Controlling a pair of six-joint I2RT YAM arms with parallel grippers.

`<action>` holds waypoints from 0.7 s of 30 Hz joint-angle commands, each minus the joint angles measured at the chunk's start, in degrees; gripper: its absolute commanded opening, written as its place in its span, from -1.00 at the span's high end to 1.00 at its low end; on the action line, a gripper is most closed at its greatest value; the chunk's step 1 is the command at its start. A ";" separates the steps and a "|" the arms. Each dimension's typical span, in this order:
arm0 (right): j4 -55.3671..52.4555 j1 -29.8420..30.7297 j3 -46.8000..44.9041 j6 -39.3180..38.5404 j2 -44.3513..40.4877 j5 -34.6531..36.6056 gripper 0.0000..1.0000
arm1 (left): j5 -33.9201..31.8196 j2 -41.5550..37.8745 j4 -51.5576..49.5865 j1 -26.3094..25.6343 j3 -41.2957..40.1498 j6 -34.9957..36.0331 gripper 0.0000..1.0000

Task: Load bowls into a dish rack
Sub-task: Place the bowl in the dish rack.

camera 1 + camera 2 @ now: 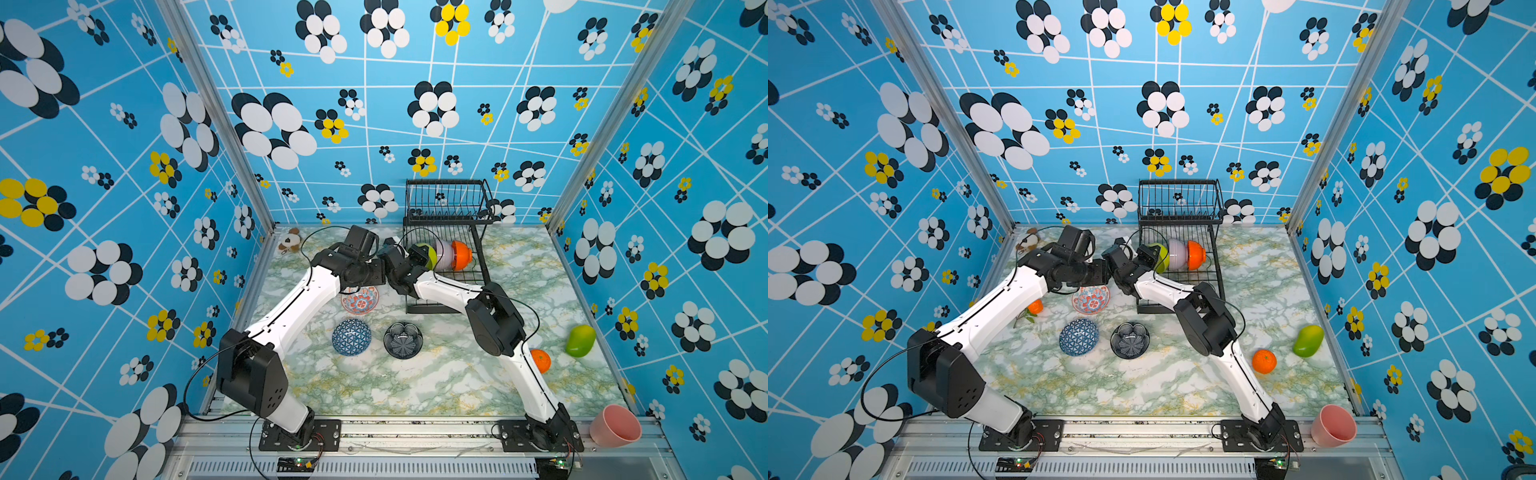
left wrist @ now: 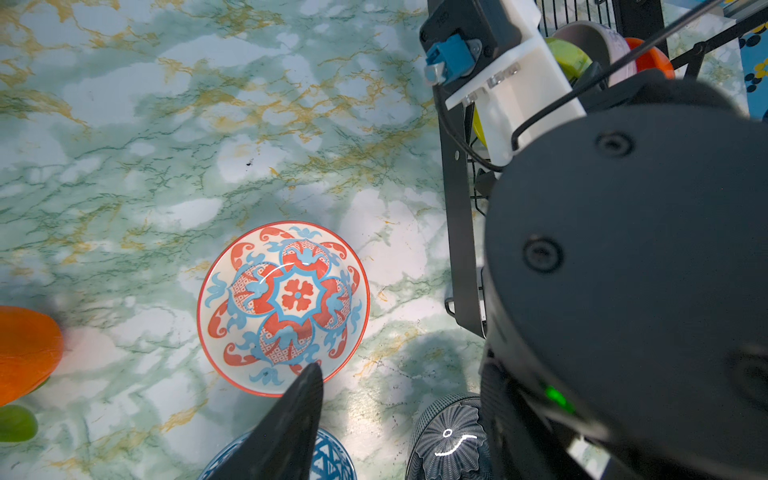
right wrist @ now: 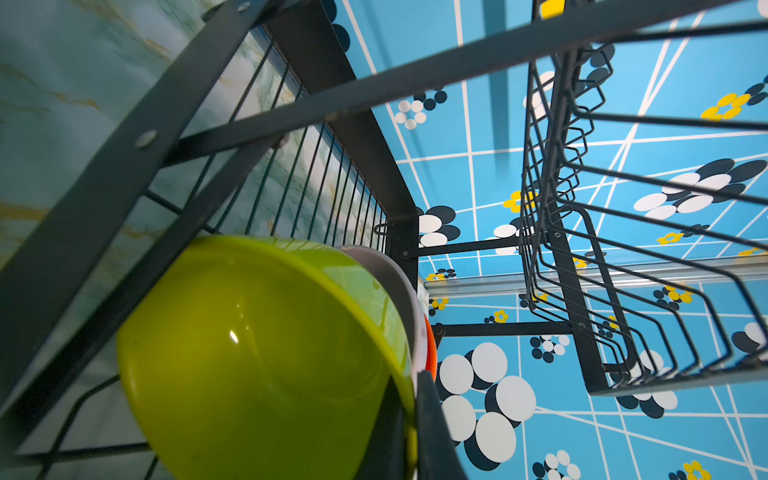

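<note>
- Dish rack (image 1: 449,219) stands at the back of the counter (image 1: 415,386), upper basket raised over the lower tray.
- Three bowls stand on edge in a row in the lower tray: lime-green bowl (image 3: 257,353), pale lilac bowl (image 1: 444,253) in the middle, orange bowl (image 1: 461,254) at the far end.
- Right claw (image 3: 409,419) reaches into the lower tray. It is closed down tight on the lime-green bowl's rim, with a dark finger (image 3: 434,432) on the outer side of the rim.
- Left claw (image 2: 390,382) hangs above the counter, pointing down. Both fingers show in the wrist view, with counter between them, so the jaws stand apart. It grips nothing.
- One finger's tip overlaps the near rim of the red-blue floral bowl (image 2: 282,307). Whether it touches I cannot tell.
- The floral bowl sits mouth up on the counter, near the rack but apart from it.
- Blue geometric bowl (image 1: 351,336) and black bowl (image 1: 403,340) sit side by side on the counter, apart from each other, nearer the arm bases.
- Also out: orange fruit (image 1: 1264,360), green fruit (image 1: 580,340), and pink cup (image 1: 615,426) at the front corner.
</note>
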 commanded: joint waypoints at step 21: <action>13.86 -1.51 1.20 -10.88 4.61 5.48 1.00 | 0.44 -0.59 0.27 0.03 -0.86 -0.11 -0.26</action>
